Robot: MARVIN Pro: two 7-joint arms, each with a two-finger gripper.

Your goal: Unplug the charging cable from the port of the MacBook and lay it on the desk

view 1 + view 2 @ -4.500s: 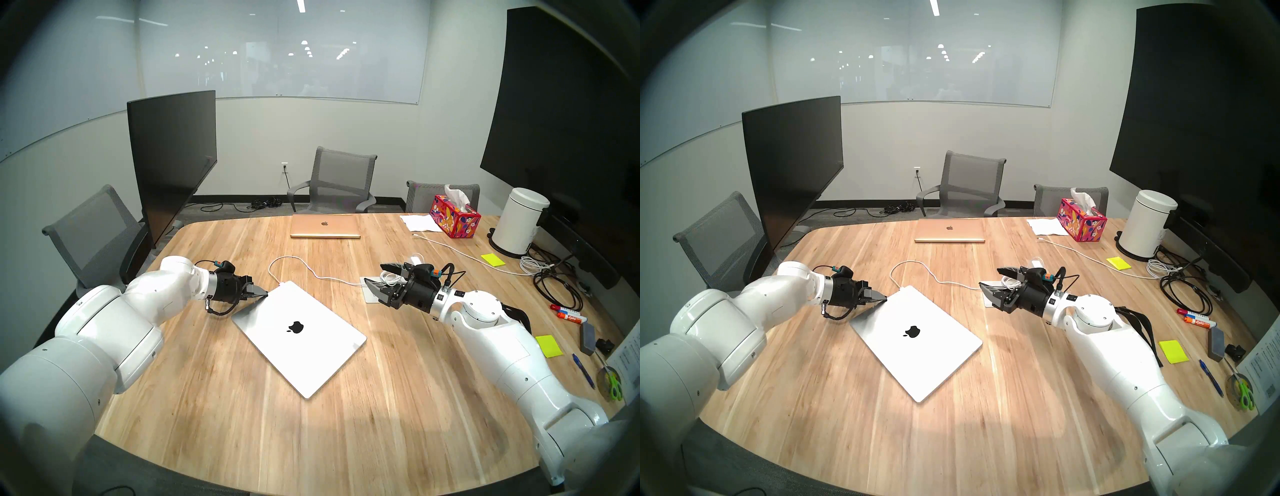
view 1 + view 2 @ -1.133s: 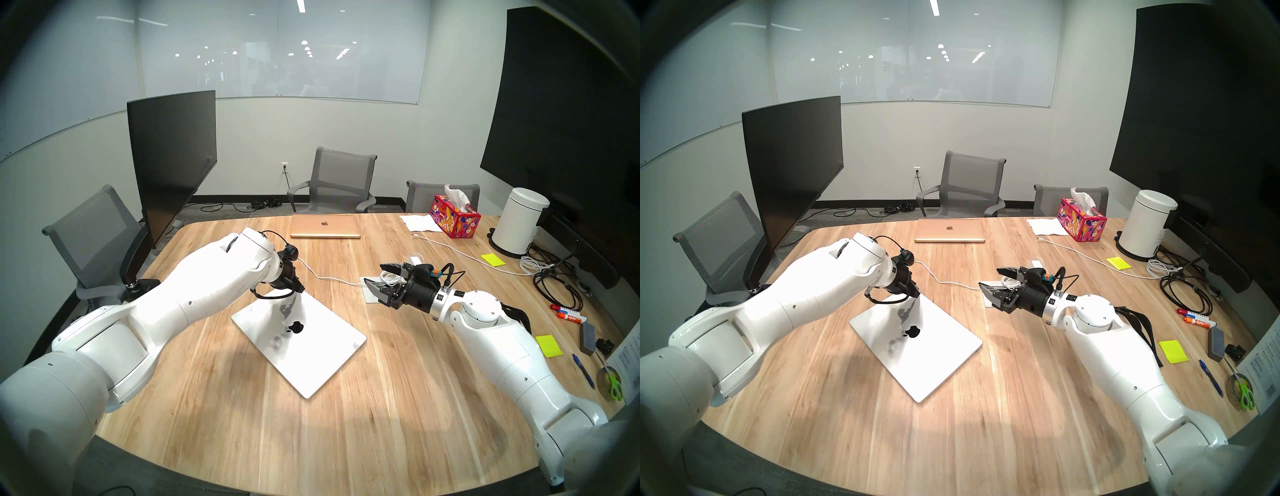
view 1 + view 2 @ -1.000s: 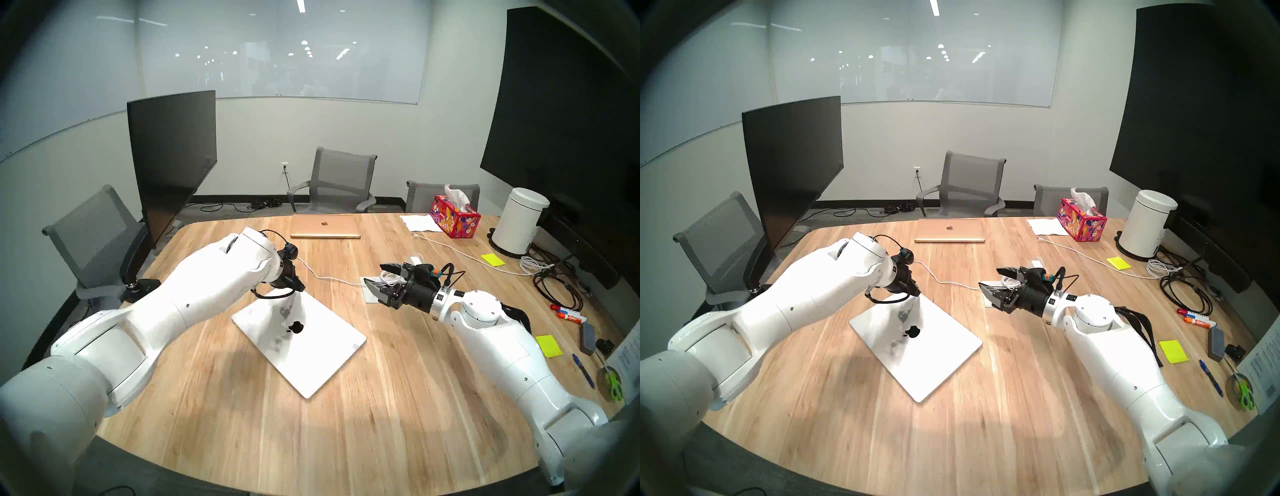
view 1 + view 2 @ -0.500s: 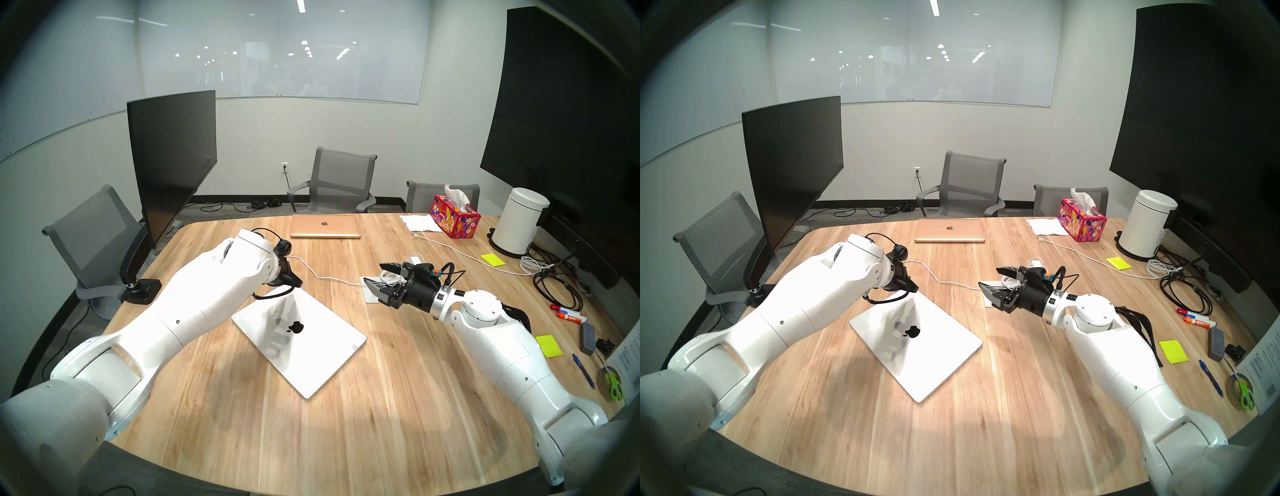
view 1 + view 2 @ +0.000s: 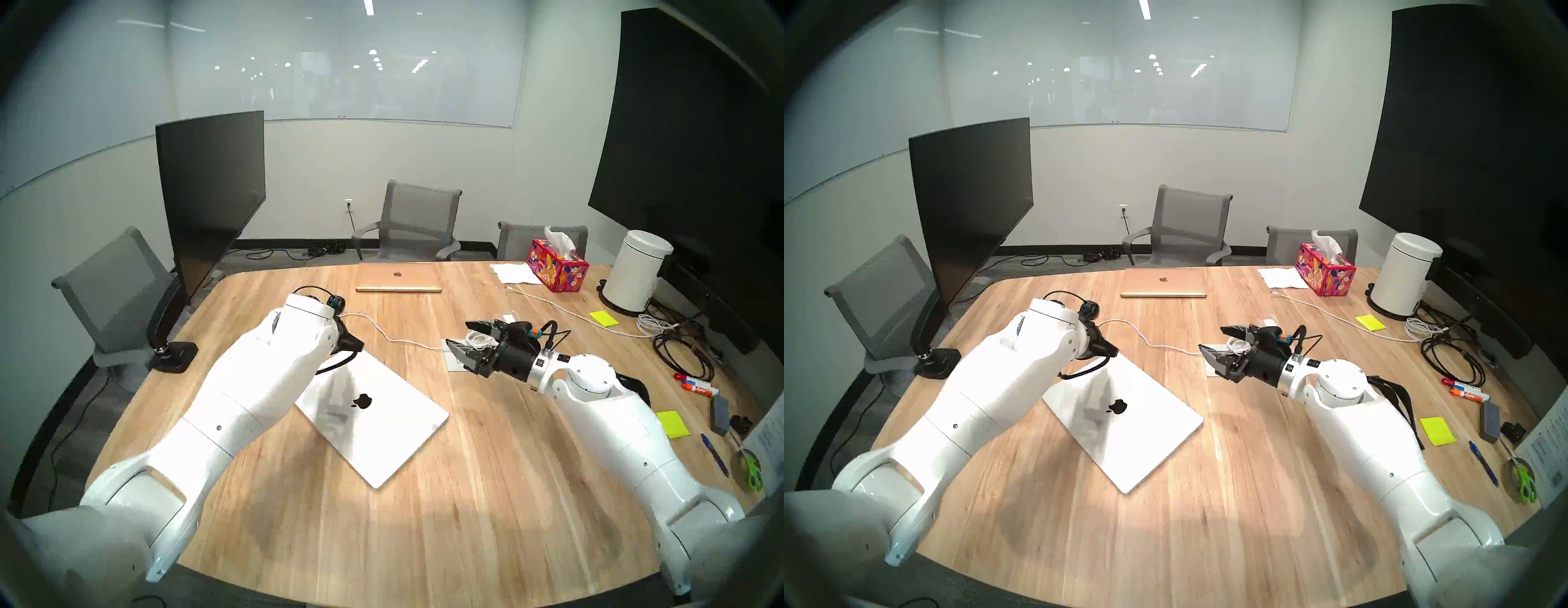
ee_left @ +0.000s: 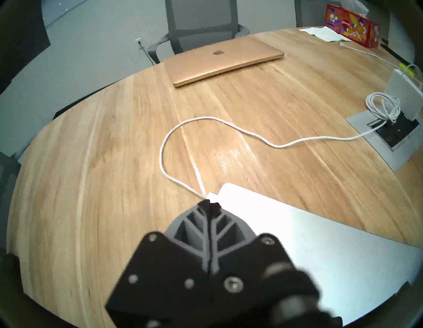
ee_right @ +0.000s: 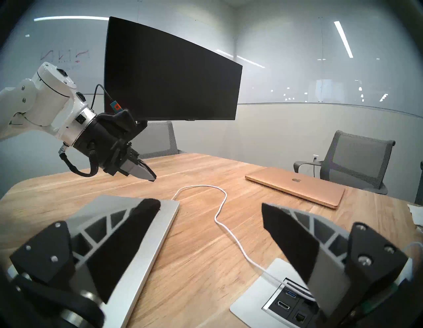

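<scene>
- Left gripper [image 7: 150,177] hangs just above the far corner of the MacBook [image 5: 373,418], jaws pressed tight together with nothing between them, nose tilted down toward the far edge of the desk [image 5: 466,488].
- And the plug is right there! In the left wrist view the charging cable [image 6: 206,119] ends in a small white plug seated at the laptop's far corner, just beyond the closed fingertips [image 6: 203,205] – near, but whether they touch it I cannot tell.
- From that corner the cord runs away toward the desk's far edge, loops round, then trails off to the right-hand side, ending at the power box [image 7: 283,295] set into the desktop.
- So the plug's long axis looks to lie along the laptop's edge, sticking out of it; by my reckoning the pull must go straight out along that line, not upward.
- Left arm is clearly the nearer one. The jaws would need to open before they can take hold of anything.
- Right gripper [image 7: 210,213] sits level beside the power box, jaws spread wide and empty, well apart from the plug.
- In that recessed box: ports, and the cord going in. A white charger brick [image 6: 405,96] with a bunched coil stands at its rim.
- Cable not yet out; the unplugging itself is the step in hand.
</scene>
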